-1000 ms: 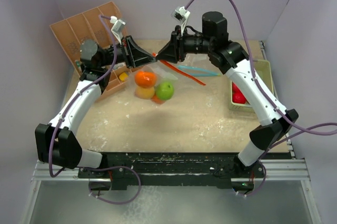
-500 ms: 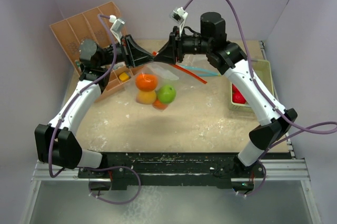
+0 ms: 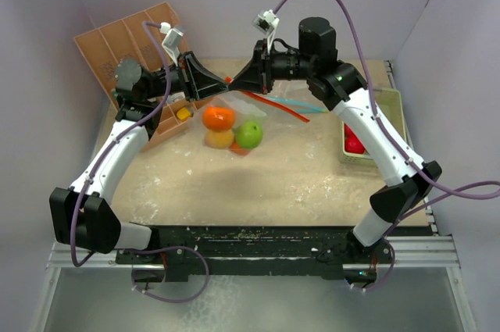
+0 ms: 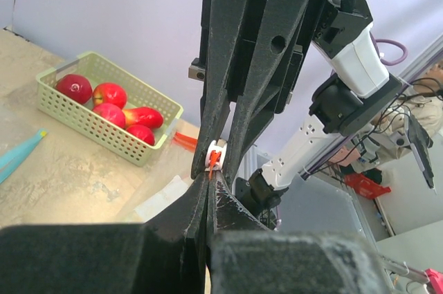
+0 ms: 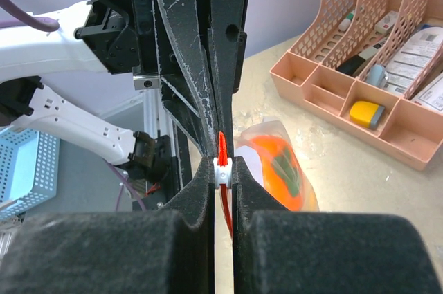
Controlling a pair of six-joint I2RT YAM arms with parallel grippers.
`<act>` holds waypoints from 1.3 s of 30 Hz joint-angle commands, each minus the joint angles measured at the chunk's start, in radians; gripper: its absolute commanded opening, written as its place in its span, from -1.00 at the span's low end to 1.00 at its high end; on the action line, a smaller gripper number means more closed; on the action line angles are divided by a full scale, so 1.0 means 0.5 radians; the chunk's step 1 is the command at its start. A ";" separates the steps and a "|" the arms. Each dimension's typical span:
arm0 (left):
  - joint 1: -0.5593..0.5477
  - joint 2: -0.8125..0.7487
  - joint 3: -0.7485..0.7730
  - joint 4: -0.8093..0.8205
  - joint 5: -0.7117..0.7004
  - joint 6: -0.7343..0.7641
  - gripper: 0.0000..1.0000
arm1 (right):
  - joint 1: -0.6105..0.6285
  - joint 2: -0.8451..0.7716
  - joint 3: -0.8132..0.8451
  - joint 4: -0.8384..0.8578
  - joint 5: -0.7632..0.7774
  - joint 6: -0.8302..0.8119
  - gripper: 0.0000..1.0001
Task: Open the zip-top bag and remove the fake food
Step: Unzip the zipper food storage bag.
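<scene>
movement over the last second is slight. the left claw (image 3: 221, 82) and right claw (image 3: 238, 78) stay nose to nose near the far edge of the counter (image 3: 297, 183). the zip-top bag (image 3: 237, 107) slung under them dipped toward the near edge and has come back up. its orange zip strip (image 3: 275, 106), trailing toward the right edge, has barely shifted. so the mouth looks at best partly parted, and the fruit in the bag is not yet out.

both claws are squeezed nearly flat. the right one nips the white slider (image 5: 221, 168), and the left one pinches the bag's lip just beside it.

counted: two claws and one bag. the fake food (image 3: 234, 133) inside the bag shows as:
- one orange fruit (image 3: 219, 117)
- one yellow-orange fruit (image 3: 218, 140)
- one green fruit (image 3: 249, 135)
- a reddish-orange sliver (image 3: 239, 150) beneath them, making four at least

the pale green tray (image 4: 83, 124) at the right edge holds five red pieces (image 4: 109, 93).
</scene>
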 commanded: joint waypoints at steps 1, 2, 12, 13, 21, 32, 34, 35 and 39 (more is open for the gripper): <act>0.014 -0.056 0.032 0.061 -0.087 0.033 -1.00 | 0.009 -0.123 0.001 0.060 -0.079 -0.026 -1.00; 0.022 -0.058 0.029 0.065 -0.101 0.028 -1.00 | 0.009 -0.132 -0.013 0.052 -0.073 -0.038 -1.00; 0.168 -0.076 0.003 0.312 -0.148 -0.217 -1.00 | -0.167 -0.263 -0.230 0.036 -0.181 -0.094 -1.00; 0.185 -0.078 0.003 0.330 -0.155 -0.238 -1.00 | -0.195 -0.279 -0.249 0.037 -0.200 -0.096 -1.00; 0.429 -0.103 -0.011 0.394 -0.195 -0.376 -1.00 | -0.399 -0.419 -0.400 -0.011 -0.244 -0.151 -1.00; 0.872 -0.179 -0.223 0.373 -0.494 -0.568 -1.00 | -0.663 -0.673 -0.629 -0.295 0.014 -0.414 -1.00; 0.888 -0.194 -0.251 0.353 -0.554 -0.565 -1.00 | -0.681 -0.684 -0.633 -0.363 0.045 -0.470 -1.00; 0.889 -0.194 -0.248 0.352 -0.556 -0.557 -1.00 | -0.683 -0.687 -0.644 -0.367 0.048 -0.477 -1.00; 0.782 -0.136 -0.196 0.467 -0.459 -0.563 -0.97 | -0.683 -0.651 -0.677 -0.313 -0.082 -0.392 -1.00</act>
